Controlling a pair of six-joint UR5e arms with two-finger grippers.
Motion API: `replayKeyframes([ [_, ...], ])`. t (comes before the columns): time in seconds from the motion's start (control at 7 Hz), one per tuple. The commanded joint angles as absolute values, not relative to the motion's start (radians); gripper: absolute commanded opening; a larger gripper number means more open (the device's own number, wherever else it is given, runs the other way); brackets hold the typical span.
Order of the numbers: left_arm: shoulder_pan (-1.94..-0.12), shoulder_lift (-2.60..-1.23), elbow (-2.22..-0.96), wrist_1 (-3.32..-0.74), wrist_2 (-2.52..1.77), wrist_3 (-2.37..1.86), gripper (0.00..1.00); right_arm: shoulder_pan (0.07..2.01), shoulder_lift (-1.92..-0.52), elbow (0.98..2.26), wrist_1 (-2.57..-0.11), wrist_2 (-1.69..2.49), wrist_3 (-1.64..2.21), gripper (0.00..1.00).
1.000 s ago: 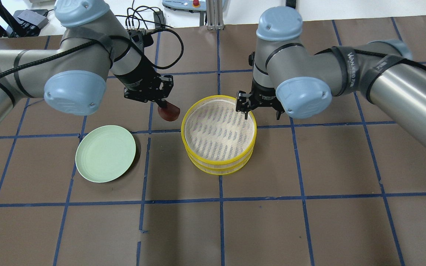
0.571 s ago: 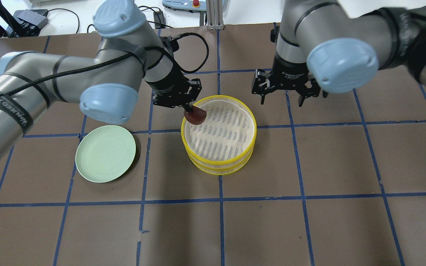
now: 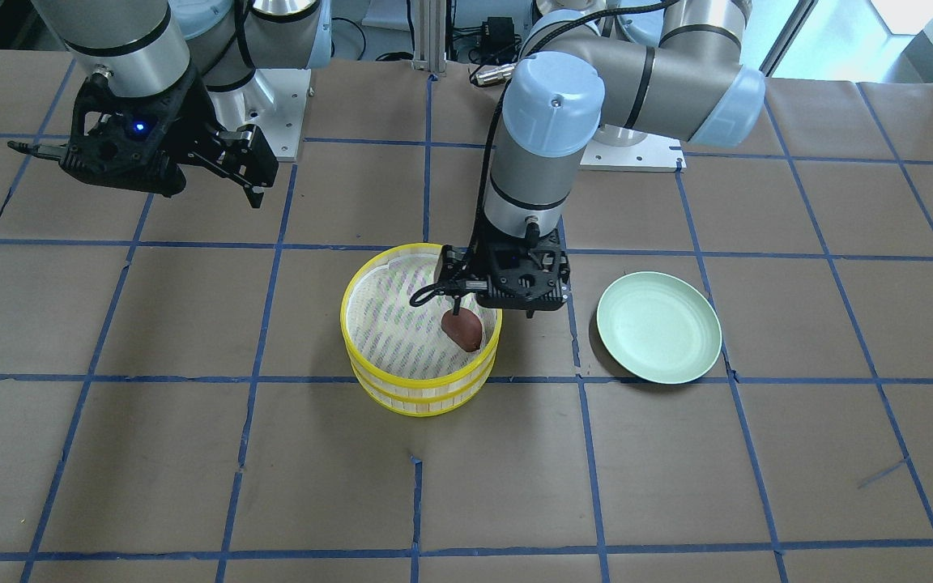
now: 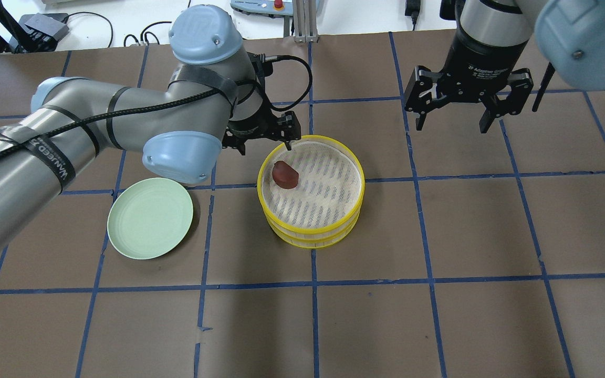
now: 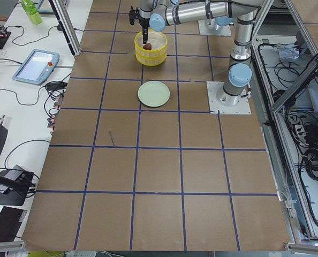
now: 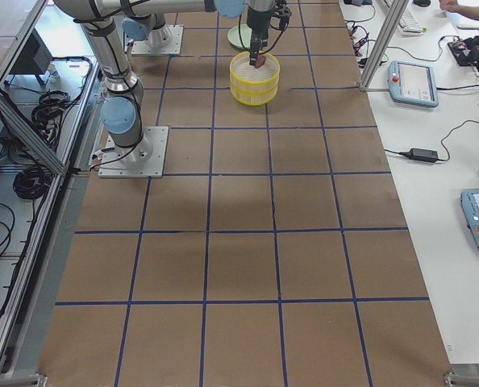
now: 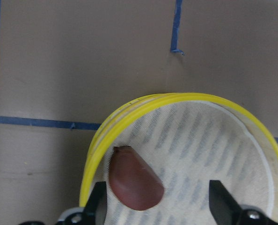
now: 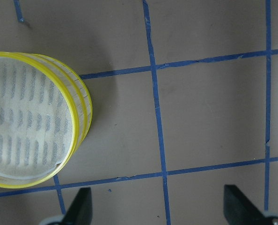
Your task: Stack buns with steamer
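The dark reddish-brown bun lies on the mesh inside the yellow steamer, near its left rim. It also shows in the front view and the left wrist view. My left gripper hangs just above the bun, open, with the bun between its spread fingers. My right gripper is open and empty, raised behind and to the right of the steamer. The steamer has two stacked tiers. The white bun shows in no view.
A pale green plate lies empty on the table left of the steamer, about a hand's width from it. Brown table paper with blue tape lines surrounds both. The left arm's elbow hangs over the plate's far side.
My left gripper carried the brown bun right, over the steamer, and let it go onto the mesh. My right gripper withdrew from the steamer's rim, back and to the right.
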State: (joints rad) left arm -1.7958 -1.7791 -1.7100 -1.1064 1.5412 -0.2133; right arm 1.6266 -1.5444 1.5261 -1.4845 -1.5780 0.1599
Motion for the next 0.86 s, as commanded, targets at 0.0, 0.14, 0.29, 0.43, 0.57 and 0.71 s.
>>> replayKeyframes([
  [0.0,-1.641,-1.656,-1.707,-1.259,1.571,-0.043,1.00,1.629,-1.546,1.532,-1.488,-1.575,0.132,1.00],
  [0.14,-1.593,-1.607,-1.694,-1.328,1.574,-0.032,1.00,1.628,-1.546,1.532,-1.488,-1.574,0.132,1.00],
  [0.29,-1.580,-1.594,-1.694,-1.345,1.583,-0.034,1.00,1.631,-1.546,1.532,-1.488,-1.572,0.132,1.00],
  [0.43,-1.577,-1.597,-1.690,-1.332,1.595,-0.032,1.00,1.626,-1.546,1.529,-1.488,-1.574,0.130,1.00],
  [0.57,-1.577,-1.592,-1.689,-1.336,1.595,-0.032,1.00,1.626,-1.546,1.532,-1.527,-1.575,0.115,1.00],
  [0.71,-1.577,-1.577,-1.686,-1.342,1.615,-0.022,1.00,1.634,-1.546,1.532,-1.570,-1.574,0.118,1.00],
])
